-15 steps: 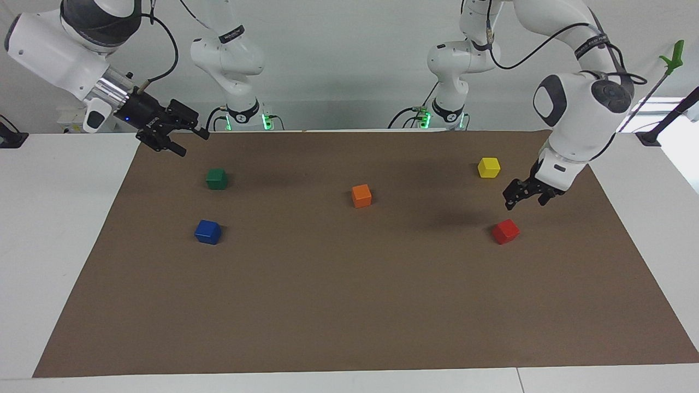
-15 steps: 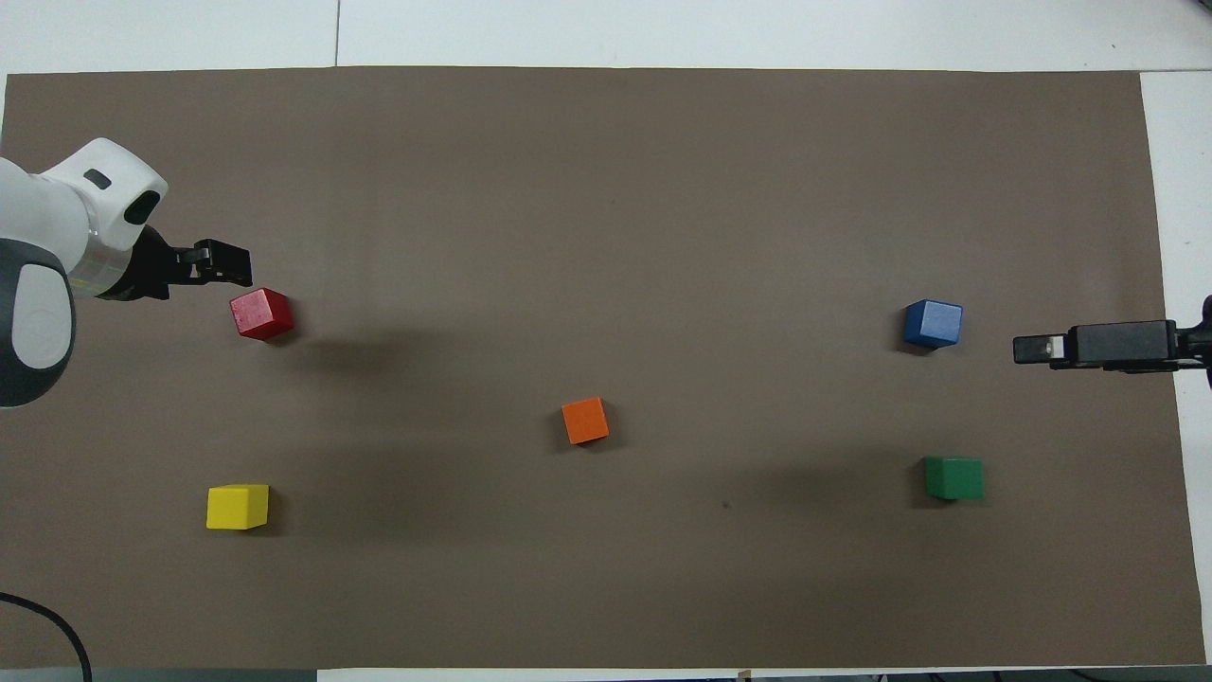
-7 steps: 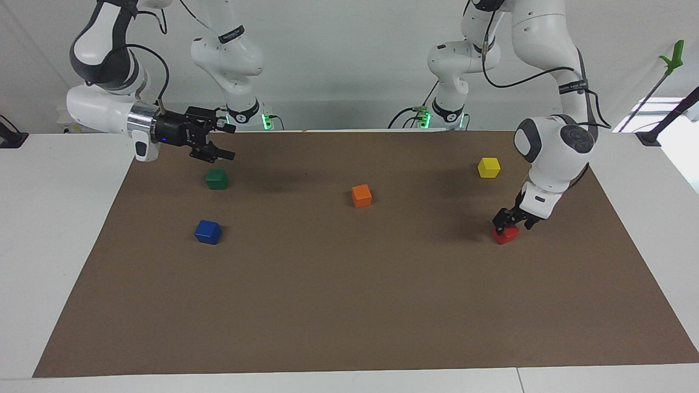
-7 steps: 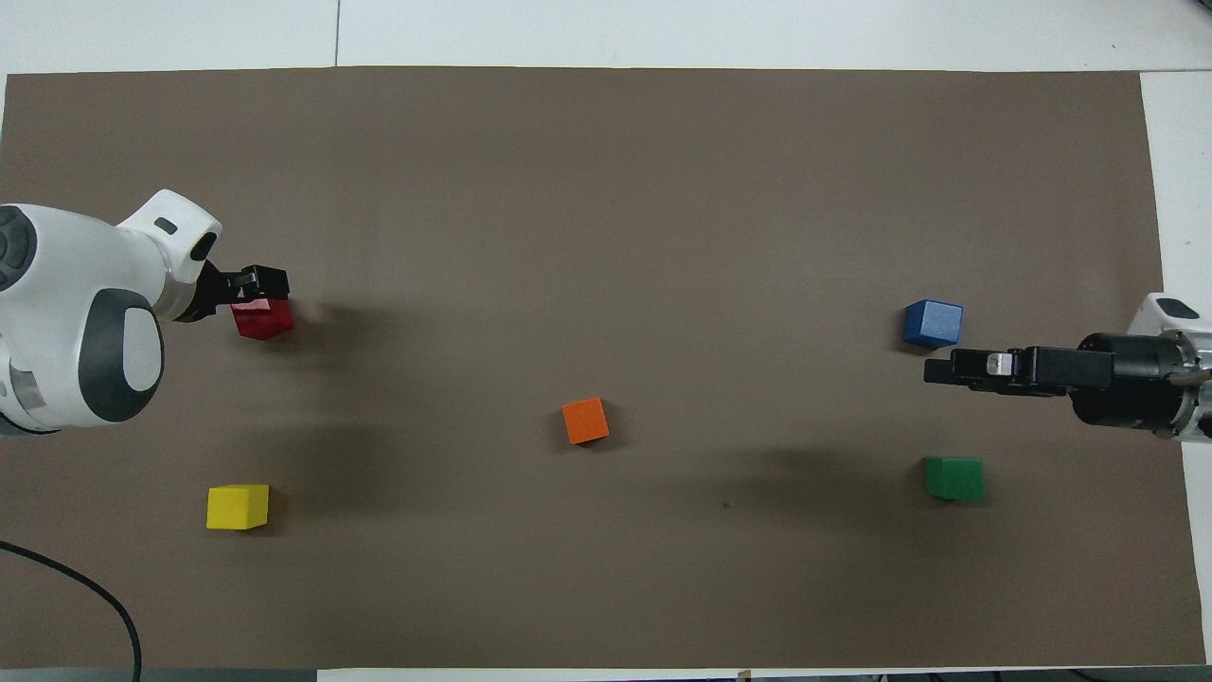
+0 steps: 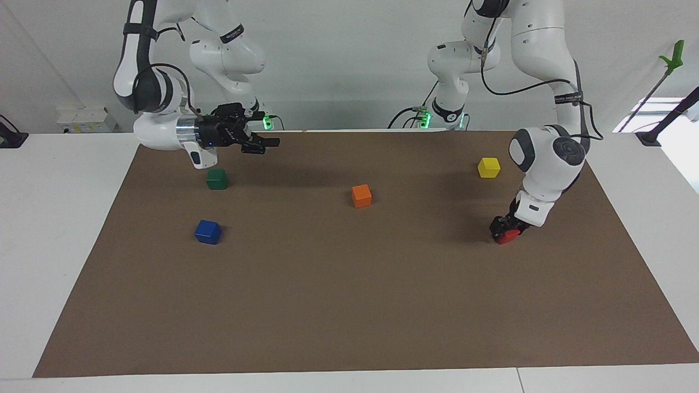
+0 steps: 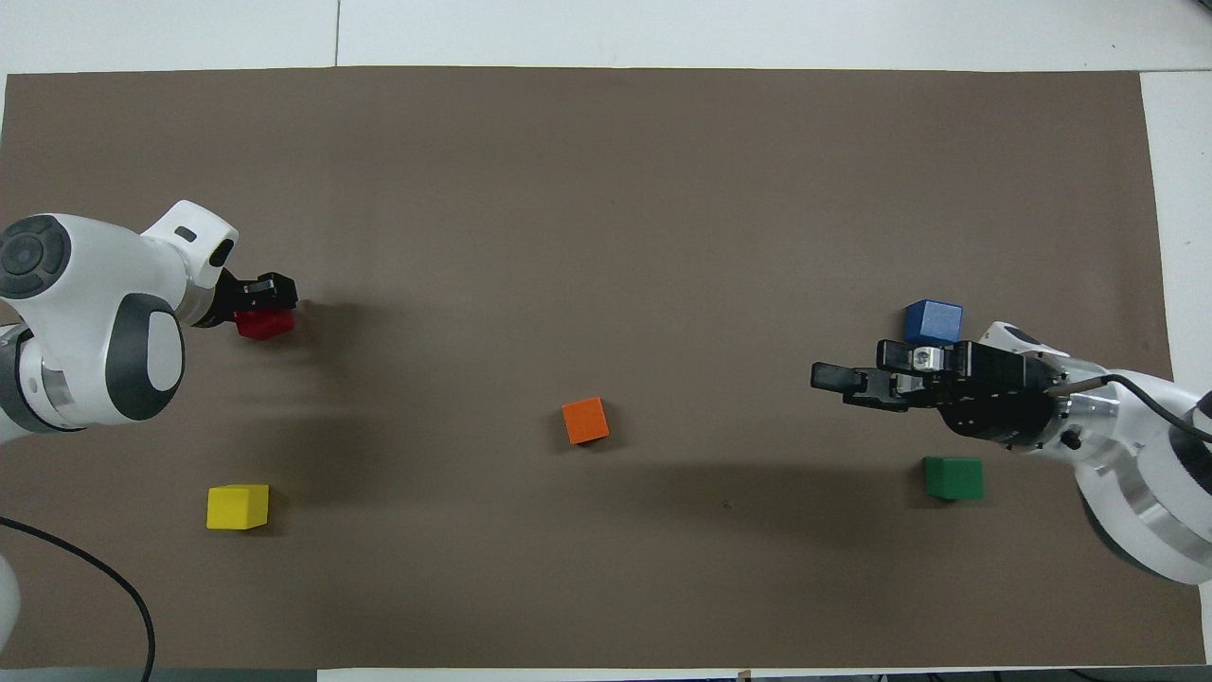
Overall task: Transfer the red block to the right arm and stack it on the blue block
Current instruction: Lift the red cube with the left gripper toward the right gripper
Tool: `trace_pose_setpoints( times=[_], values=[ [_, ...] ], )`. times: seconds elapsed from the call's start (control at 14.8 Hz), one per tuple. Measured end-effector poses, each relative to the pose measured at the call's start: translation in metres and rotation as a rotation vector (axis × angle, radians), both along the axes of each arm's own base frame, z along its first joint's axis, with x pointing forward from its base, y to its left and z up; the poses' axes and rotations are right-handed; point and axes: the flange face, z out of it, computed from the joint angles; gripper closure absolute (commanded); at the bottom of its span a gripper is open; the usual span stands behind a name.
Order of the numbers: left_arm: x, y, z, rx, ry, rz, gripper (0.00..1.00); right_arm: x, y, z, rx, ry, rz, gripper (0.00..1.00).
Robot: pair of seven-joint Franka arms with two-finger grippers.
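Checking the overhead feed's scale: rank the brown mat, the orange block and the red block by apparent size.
1. Brown mat, by far the largest.
2. Orange block.
3. Red block, which looks smaller only because the left gripper covers part of it, so the two blocks may match.

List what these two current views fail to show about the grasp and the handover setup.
- Facing view: the left gripper covers the top of the red block, so finger contact is unreadable.
- Overhead view: the same gripper hides part of the block; whether it is lifted off the mat is unclear.
- Overhead view: the right gripper hangs in the air beside the blue block; its height cannot be read.
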Motion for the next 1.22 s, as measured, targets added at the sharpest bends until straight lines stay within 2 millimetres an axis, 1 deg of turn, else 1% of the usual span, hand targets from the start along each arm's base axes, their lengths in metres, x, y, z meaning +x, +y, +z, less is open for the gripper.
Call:
trace_pose_setpoints(
  times=[0.14, 0.27, 0.34, 0.41, 0.54, 0.61, 0.68, 0.81, 0.95, 1.08, 1.22],
  values=[
    [-0.001, 0.0, 0.0, -0.001, 0.007, 0.009, 1.0, 0.001, 0.034, -0.007, 0.097, 0.038, -0.008, 0.0],
    [-0.003, 0.0, 0.003, -0.003, 0.045, 0.061, 1.0, 0.002, 0.065, -0.014, 0.187, 0.071, -0.027, 0.0],
    [-0.003, -0.001, 0.011, -0.003, 0.072, 0.096, 1.0, 0.001, 0.082, -0.02, 0.223, 0.076, -0.042, 0.0],
    [-0.003, -0.003, 0.024, -0.003, 0.096, 0.125, 1.0, -0.001, 0.1, -0.03, 0.244, 0.078, -0.054, 0.0],
    [-0.007, -0.013, 0.053, -0.011, 0.136, 0.184, 1.0, -0.008, 0.13, -0.055, 0.245, 0.08, -0.06, 0.0],
    [-0.012, -0.025, 0.067, -0.02, 0.151, 0.215, 1.0, -0.01, 0.138, -0.065, 0.242, 0.083, -0.057, 0.0],
    [-0.018, -0.041, 0.08, -0.027, 0.17, 0.246, 1.0, -0.011, 0.141, -0.073, 0.238, 0.088, -0.055, 0.0],
    [-0.038, -0.076, 0.109, -0.05, 0.224, 0.304, 1.0, -0.011, 0.143, -0.08, 0.228, 0.081, -0.064, 0.0],
    [-0.063, -0.106, 0.154, -0.12, 0.283, 0.408, 1.0, -0.01, 0.147, -0.093, 0.22, 0.044, -0.075, 0.0],
    [-0.085, -0.13, 0.199, -0.176, 0.32, 0.55, 1.0, -0.008, 0.152, -0.108, 0.222, 0.021, -0.076, 0.0],
    [-0.097, -0.158, 0.228, -0.225, 0.346, 0.69, 1.0, -0.004, 0.155, -0.113, 0.212, -0.031, -0.093, 0.0]
  ],
)
